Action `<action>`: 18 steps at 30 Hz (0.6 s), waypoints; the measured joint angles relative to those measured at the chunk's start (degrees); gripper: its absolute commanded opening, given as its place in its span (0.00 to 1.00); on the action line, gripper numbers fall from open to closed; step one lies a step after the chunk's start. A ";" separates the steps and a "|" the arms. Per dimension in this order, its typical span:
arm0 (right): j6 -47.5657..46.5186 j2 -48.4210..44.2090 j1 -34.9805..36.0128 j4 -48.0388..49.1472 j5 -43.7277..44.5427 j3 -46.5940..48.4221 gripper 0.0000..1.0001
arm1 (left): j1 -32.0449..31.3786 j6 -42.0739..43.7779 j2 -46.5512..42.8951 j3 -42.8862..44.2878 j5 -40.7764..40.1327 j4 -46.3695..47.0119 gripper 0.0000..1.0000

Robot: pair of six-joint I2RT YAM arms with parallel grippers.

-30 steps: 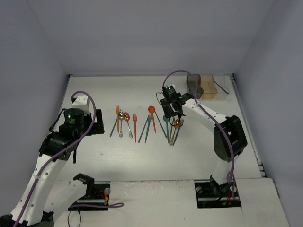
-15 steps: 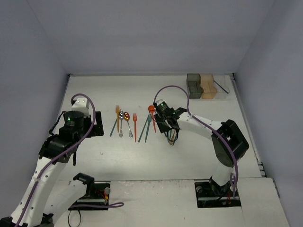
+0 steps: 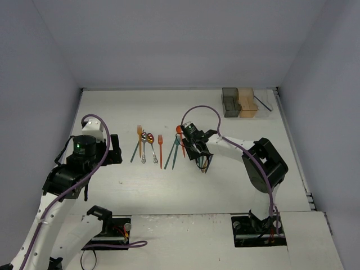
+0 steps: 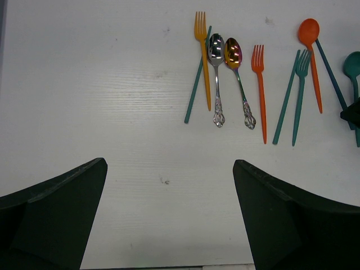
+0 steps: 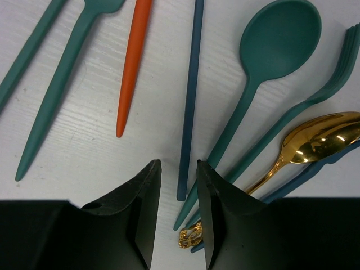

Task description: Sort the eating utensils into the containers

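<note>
— Bins (image 3: 230,106) are sitting where?
— Together, in the far right corner.
— Grippers?
— Left gripper (image 4: 170,169) is hovering by the left side, fingers wide apart. Right gripper (image 5: 179,164) is hanging with fingers slightly apart, straddling a blue chopstick's (image 5: 190,95) end.
— Utensils (image 4: 260,90)?
— Lying in a row across the middle.

The left arm (image 3: 59,183) is folded, its elbow back and its wrist tipped downward. The left gripper (image 4: 170,166) hangs with its 2 fingers (image 4: 53,208) spread wide apart. The right arm (image 3: 232,147) stretches forward and across to its own left, with the forearm low. The right gripper (image 5: 178,169) points steeply down, only a narrow gap separating its 2 fingertips (image 5: 147,185).
</note>
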 measured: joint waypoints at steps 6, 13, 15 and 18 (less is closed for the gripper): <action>0.40 1.98 0.00 0.91 0.04 0.15 0.27 | 0.00 0.01 -0.56 -0.04 0.00 -0.49 0.94; 0.91 2.07 0.00 1.44 0.05 -0.17 0.00 | 0.00 0.06 -0.76 -0.07 0.00 -0.82 0.94; 1.10 2.07 0.00 1.84 0.18 -0.34 0.00 | 0.00 0.07 -0.76 -0.07 -0.02 -0.82 0.94; 1.22 1.98 0.20 2.17 0.40 -0.46 0.00 | 0.00 0.07 -0.73 -0.07 -0.02 -0.82 0.94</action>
